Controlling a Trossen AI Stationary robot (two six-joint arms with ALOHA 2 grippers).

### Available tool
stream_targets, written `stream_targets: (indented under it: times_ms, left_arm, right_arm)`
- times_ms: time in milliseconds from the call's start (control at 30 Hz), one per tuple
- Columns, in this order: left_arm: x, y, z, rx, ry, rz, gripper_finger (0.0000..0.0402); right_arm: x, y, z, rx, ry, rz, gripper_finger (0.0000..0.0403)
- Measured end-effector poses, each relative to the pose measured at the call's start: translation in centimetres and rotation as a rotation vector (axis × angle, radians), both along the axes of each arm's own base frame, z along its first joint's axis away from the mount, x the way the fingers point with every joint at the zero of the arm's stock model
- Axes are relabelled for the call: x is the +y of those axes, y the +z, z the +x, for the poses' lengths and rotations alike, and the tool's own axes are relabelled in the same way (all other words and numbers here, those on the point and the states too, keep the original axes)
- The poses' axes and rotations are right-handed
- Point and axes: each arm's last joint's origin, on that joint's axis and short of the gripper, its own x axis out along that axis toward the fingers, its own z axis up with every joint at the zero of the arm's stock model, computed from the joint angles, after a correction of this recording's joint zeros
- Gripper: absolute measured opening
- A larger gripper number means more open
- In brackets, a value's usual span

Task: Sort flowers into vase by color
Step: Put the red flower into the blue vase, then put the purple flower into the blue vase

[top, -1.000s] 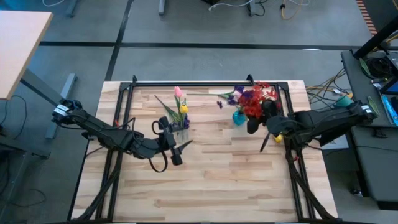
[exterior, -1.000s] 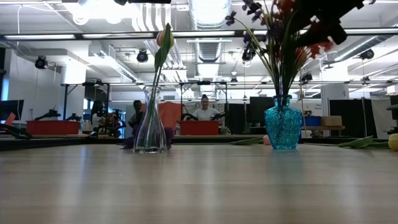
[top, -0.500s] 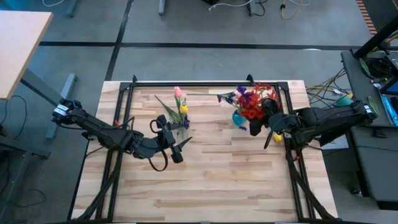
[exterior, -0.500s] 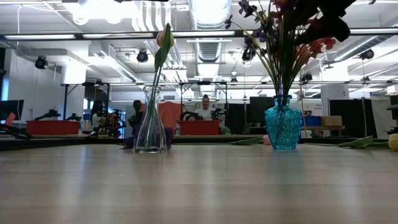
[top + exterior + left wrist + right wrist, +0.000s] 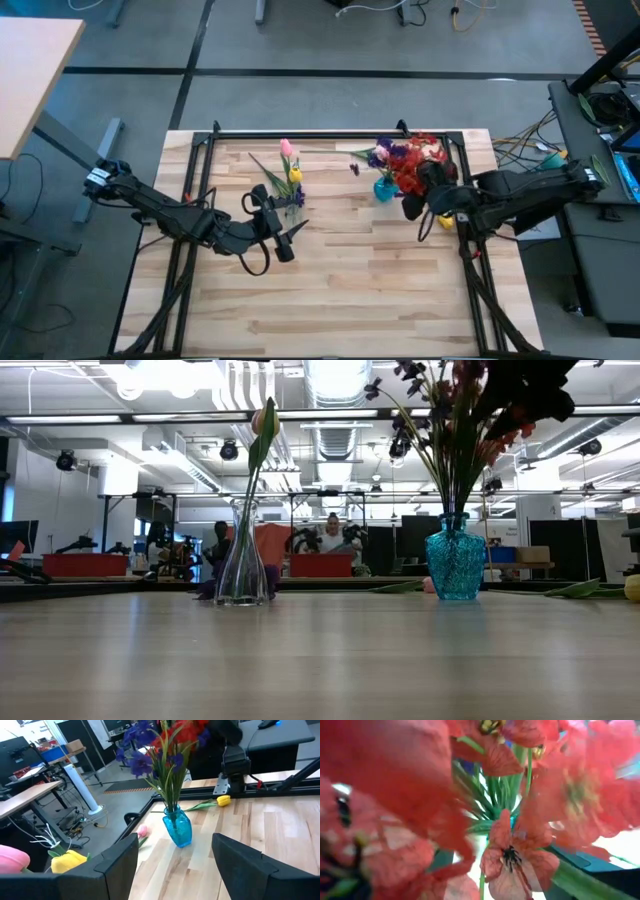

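A blue vase [image 5: 383, 188] [image 5: 455, 565] [image 5: 177, 829] stands on the table and holds red and purple sprays [image 5: 408, 165]. My right gripper [image 5: 420, 190] is pushed in among these blossoms at bloom height, from the table's right. Red petals [image 5: 510, 855] fill the right wrist view. A clear glass vase [image 5: 291, 202] [image 5: 241, 565] holds a pink tulip [image 5: 286, 148] and a yellow tulip [image 5: 295, 176]. My left gripper [image 5: 283, 232] hovers open just on the near side of the glass vase, touching nothing. A yellow tulip bud [image 5: 445, 221] [image 5: 223, 800] lies on the table under the right arm.
A pink bud [image 5: 142, 830] lies on the table close to the blue vase. A purple flower [image 5: 353, 167] lies by the glass vase. A black frame rail [image 5: 330, 133] runs along the far edge, with rails along both sides. Bare wood [image 5: 340, 300] takes up the near half.
My right gripper has shifted a little beside the blue vase's bouquet. The red sprays have swayed with it in the low view.
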Motion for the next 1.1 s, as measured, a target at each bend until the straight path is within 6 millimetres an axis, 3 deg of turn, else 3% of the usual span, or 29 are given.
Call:
stream_targets:
  times_ms: [200,467,633,833,1100]
  left_arm:
    - [0.0,-0.1,0.0,-0.002,0.005,-0.019,0.0238]
    - [0.1,-0.4,-0.3,0.016,0.017,-0.048,0.0267]
    - [0.2,-0.4,-0.4,0.026,0.017,-0.044,0.0293]
    - [0.3,-0.5,-0.9,0.063,0.016,-0.031,0.0312]
    - [1.5,1.4,-4.3,0.228,0.033,-0.075,0.0314]
  right_arm:
    - [0.2,-0.7,0.7,0.158,0.147,-0.074,0.0235]
    - [0.4,0.4,0.4,0.287,0.226,-0.016,0.0235]
    - [0.6,1.4,0.1,0.311,0.218,0.091,0.0235]
    - [1.2,3.1,-0.3,0.277,0.258,0.34,0.0235]
    - [1.6,4.6,-1.0,0.249,0.299,0.56,0.0235]
